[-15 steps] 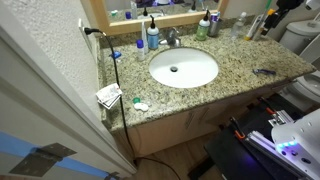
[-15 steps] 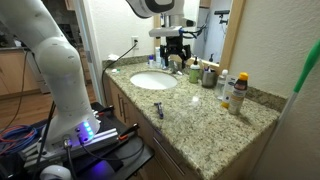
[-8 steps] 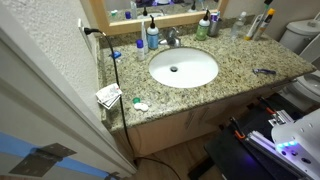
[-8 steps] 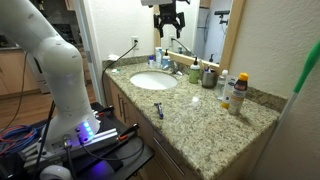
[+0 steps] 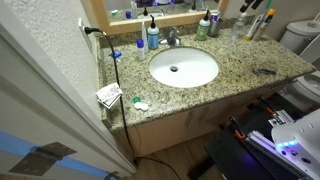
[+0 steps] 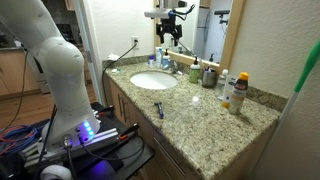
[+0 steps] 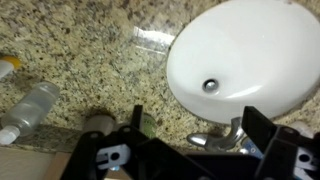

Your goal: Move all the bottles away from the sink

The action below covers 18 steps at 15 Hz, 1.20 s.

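Observation:
Several bottles stand along the back of the granite counter behind the white sink (image 5: 183, 67) (image 6: 152, 81) (image 7: 250, 55). A blue bottle (image 5: 152, 38) (image 6: 160, 57) is on one side of the faucet (image 5: 173, 38) (image 7: 225, 138). On the other side are a green bottle (image 5: 203, 28) (image 6: 195, 73) (image 7: 147, 124), a metal cup (image 5: 213, 20) (image 6: 208, 76), a clear bottle (image 5: 240, 25) (image 6: 222, 82) (image 7: 30, 110) and a white bottle with a yellow cap (image 6: 238, 92). My gripper (image 6: 170, 25) (image 7: 195, 135) is open and empty. It hangs high above the faucet, in front of the mirror.
A razor (image 5: 265, 71) (image 6: 158, 109) lies on the counter beside the sink. A folded paper (image 5: 109, 95) and a small white object (image 5: 140, 105) lie near the counter's corner. A black cable (image 5: 115, 70) runs from the wall outlet. A mirror stands behind the bottles.
My gripper rose from just above the faucet to high in front of the mirror, then came down slightly. The bottles have not moved.

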Available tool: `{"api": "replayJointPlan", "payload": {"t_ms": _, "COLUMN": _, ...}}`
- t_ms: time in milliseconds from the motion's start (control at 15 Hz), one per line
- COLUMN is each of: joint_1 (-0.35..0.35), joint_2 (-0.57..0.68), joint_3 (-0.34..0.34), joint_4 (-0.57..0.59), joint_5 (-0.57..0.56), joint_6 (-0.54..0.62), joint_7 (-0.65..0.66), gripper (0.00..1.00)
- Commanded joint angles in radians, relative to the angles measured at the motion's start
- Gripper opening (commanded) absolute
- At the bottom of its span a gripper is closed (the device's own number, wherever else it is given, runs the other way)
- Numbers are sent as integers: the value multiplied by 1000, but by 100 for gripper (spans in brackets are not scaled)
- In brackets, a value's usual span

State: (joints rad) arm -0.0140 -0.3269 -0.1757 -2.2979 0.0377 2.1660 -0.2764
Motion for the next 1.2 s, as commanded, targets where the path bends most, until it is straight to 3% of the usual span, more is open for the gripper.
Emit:
{"api": "replayJointPlan", "payload": {"t_ms": 0, "joint_1": -2, "joint_2": 213, "joint_3": 49, "joint_4": 191, "joint_5": 72, "joint_6": 59, "joint_7": 175, "gripper": 100}}
{"api": "replayJointPlan", "payload": {"t_ms": 67, "joint_1": -6, "joint_2": 229, "joint_3": 59, "joint_4": 229, "joint_5": 69, "joint_6": 28, "joint_7": 208, "gripper": 100}}
{"api": "replayJointPlan", "payload": {"t_ms": 133, "joint_1": -9, "joint_2": 152, "joint_3": 62, "joint_4": 125, "joint_5": 48, "joint_6": 59, "joint_7": 159, "gripper": 100}}
{"api": "replayJointPlan", "payload": {"t_ms": 333, "joint_1": -12, "joint_2": 225, "joint_3": 71, "joint_4": 211, "joint_5": 51, "joint_6": 55, "joint_7": 207, "gripper": 100}}
{"api": "replayJointPlan", "payload": {"t_ms": 400, "joint_1": -19, "joint_2": 276, "joint_3": 78, "joint_4": 226, "joint_5": 3, "joint_6": 85, "joint_7": 276, "gripper": 100}}
{"api": "replayJointPlan", "payload": {"t_ms": 667, "joint_1": -21, "joint_2": 430, "joint_3": 71, "joint_4": 337, "joint_5": 102, "joint_6": 160, "joint_7": 371, "gripper": 100}}
{"api": "replayJointPlan", "payload": {"t_ms": 800, "joint_1": -23, "joint_2": 500, "joint_3": 71, "joint_4": 402, "joint_5": 89, "joint_6": 187, "joint_7": 429, "gripper": 100}}
{"api": "replayJointPlan", "payload": {"t_ms": 1133, "joint_1": -29, "joint_2": 620, "joint_3": 64, "joint_4": 538, "joint_5": 75, "joint_6": 151, "joint_7": 521, "gripper": 100}}
